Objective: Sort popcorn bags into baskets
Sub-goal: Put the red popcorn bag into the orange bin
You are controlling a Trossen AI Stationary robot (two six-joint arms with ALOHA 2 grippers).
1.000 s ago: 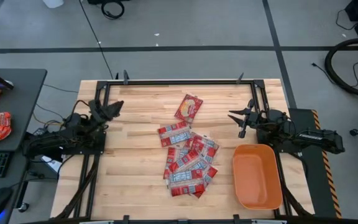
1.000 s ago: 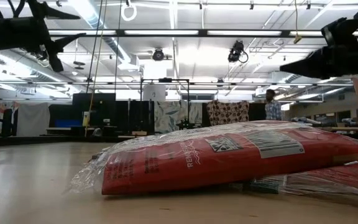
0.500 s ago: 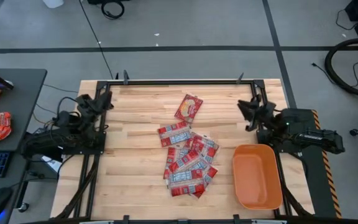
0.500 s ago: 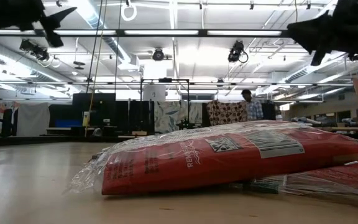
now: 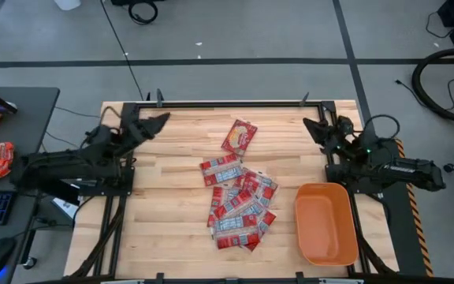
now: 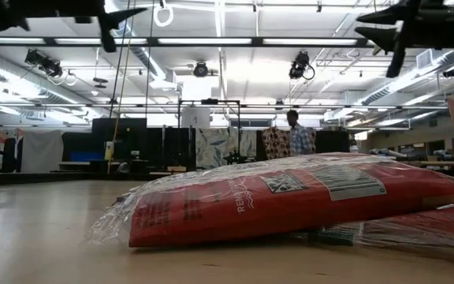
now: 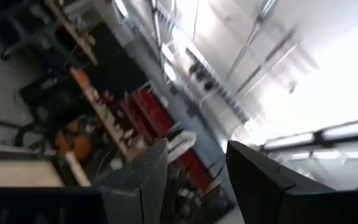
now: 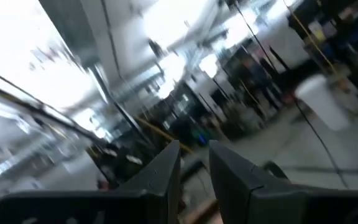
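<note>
Your left end effector hangs over the table's far left corner, its fingers apart and holding nothing. Your right end effector sits above the far right edge, fingers slightly parted, also empty. The popcorn bags lie heaped at the table's middle, with one bag just beyond them. The orange basket rests near the right front corner, with nothing in it.
</note>
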